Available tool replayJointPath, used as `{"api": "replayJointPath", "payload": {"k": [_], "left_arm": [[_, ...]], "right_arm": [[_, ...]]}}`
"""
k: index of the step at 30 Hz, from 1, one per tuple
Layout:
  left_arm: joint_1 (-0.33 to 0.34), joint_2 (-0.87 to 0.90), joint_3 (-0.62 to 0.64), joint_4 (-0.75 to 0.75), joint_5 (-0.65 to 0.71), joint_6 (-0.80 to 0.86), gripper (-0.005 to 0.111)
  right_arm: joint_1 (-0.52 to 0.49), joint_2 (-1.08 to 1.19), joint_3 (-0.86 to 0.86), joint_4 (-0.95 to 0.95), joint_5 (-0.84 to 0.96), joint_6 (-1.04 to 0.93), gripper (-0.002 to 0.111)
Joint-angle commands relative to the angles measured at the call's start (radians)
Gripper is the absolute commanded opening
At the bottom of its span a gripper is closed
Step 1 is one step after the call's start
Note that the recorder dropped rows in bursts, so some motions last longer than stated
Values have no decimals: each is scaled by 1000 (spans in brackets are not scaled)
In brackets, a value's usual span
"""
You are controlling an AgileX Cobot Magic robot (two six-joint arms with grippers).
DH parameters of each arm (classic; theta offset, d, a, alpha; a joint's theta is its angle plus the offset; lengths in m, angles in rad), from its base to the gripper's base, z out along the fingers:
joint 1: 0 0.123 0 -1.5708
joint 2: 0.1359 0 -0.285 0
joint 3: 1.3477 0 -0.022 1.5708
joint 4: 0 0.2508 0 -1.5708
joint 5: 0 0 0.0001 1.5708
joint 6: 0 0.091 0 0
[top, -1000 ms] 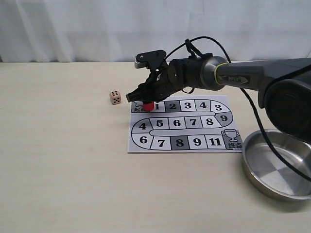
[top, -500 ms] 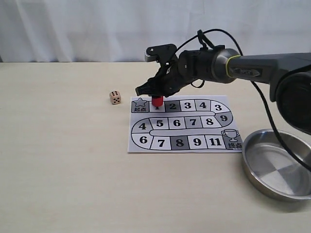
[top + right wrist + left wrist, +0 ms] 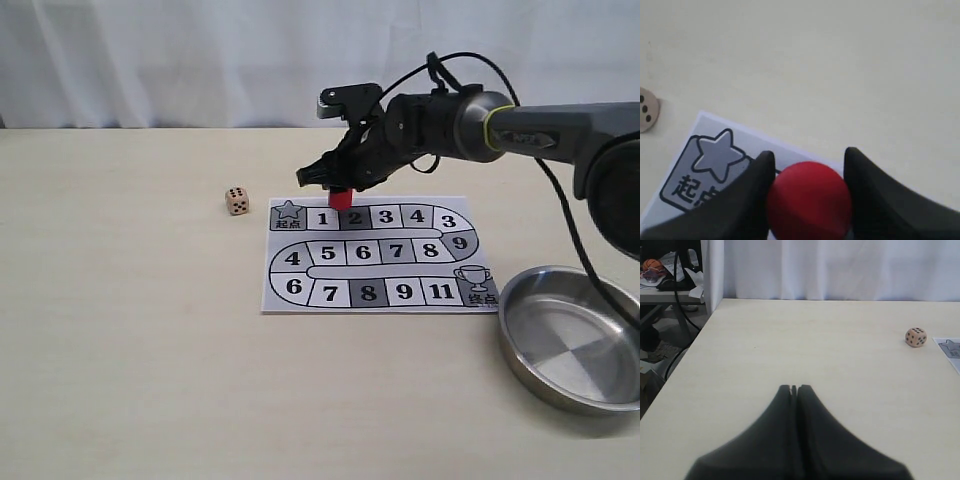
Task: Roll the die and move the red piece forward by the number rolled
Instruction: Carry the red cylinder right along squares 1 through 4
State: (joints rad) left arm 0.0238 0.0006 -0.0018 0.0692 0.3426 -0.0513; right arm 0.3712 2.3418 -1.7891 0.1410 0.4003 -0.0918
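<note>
**A:** Which step is this?

**B:** The move, I'd judge. Starting from the left, the left pincer (image 3: 794, 390) is clenched on nothing and idle over bare worktop (image 3: 790, 335). The die (image 3: 237, 201) lies on the worktop just beside the board (image 3: 380, 253), at 9 o'clock from the star square (image 3: 715, 157). Its top pips are too small for me to read.

**A:** And the red piece?

**B:** The red piece (image 3: 341, 200) is gripped upright in the right pincer (image 3: 336, 188), one finger on each side. It hangs over the top row around squares 1 and 2, toward 11 o'clock of the board, and looks clear of the paper.

**A:** What does the next move call for?

**B:** Carry it along the track to the square matching the roll, lower it squarely, then let go. It's about as wide as a square, so centring matters.

**A:** Is anything in the way?

**B:** The track looks bare. A steel bowl (image 3: 560, 345) sits at 4 o'clock from the board, near its trophy corner but off the squares.
</note>
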Motion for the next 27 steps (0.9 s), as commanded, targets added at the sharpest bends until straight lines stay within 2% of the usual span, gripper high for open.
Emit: {"api": "replayJointPath", "payload": {"k": [1, 17, 27], "left_arm": [[0, -1, 2, -3, -12, -6, 0], [0, -1, 2, -3, -12, -6, 0], [0, -1, 2, -1, -12, -6, 0]], "right_arm": [[-25, -16, 0, -1, 35, -2, 4], [-36, 30, -1, -23, 100, -2, 4], [-116, -33, -1, -25, 150, -2, 4]]}}
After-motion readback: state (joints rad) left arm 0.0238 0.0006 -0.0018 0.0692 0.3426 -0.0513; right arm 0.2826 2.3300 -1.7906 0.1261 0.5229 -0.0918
